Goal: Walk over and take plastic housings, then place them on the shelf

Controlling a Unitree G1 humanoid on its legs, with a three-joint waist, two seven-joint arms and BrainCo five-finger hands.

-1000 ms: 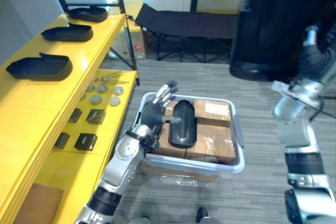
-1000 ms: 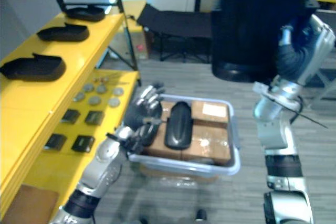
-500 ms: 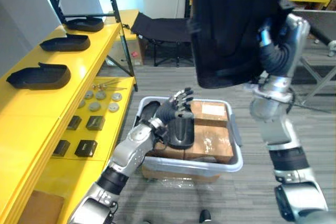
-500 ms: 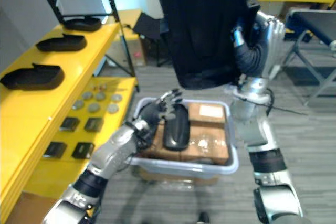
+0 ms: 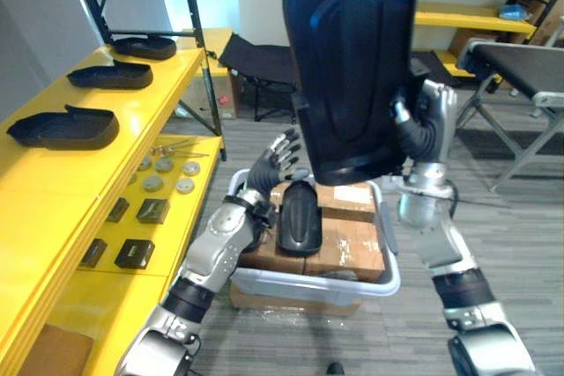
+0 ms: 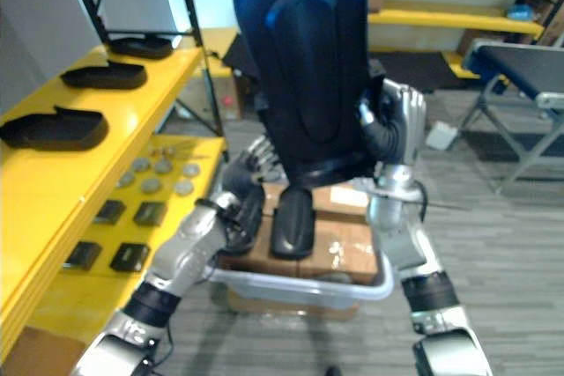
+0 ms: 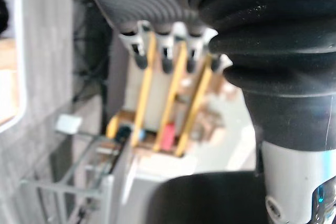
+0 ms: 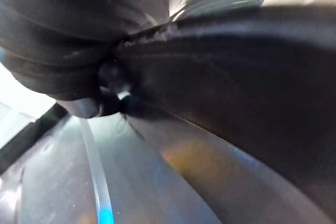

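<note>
My right hand [image 5: 426, 126] holds a large dark plastic housing [image 5: 352, 59] upright at head height over the bin, fingers curled round its edge; in the right wrist view its dark surface [image 8: 220, 93] lies right against the hand. A second, smaller black housing [image 5: 298, 217] lies on cardboard boxes [image 5: 348, 251] inside a pale grey bin [image 5: 308, 286]. My left hand [image 5: 270, 168] hovers open, fingers spread, beside that housing's far end; its straight fingers [image 7: 164, 52] hold nothing. Three black housings [image 5: 63, 127] [image 5: 110, 75] [image 5: 145, 44] lie in a row on the yellow shelf [image 5: 132, 121] at the left.
The shelf's lower level carries small black boxes [image 5: 132, 253] and several grey discs [image 5: 163, 173]. A black folding cot [image 5: 256, 57] stands behind the bin, a grey folding bench [image 5: 520, 55] at the right. More yellow shelves [image 5: 467, 17] line the back wall.
The right hand has swung the big housing leftward to the middle of the view. My left hand has drawn back slightly from the housing in the bin. The camera has shifted.
</note>
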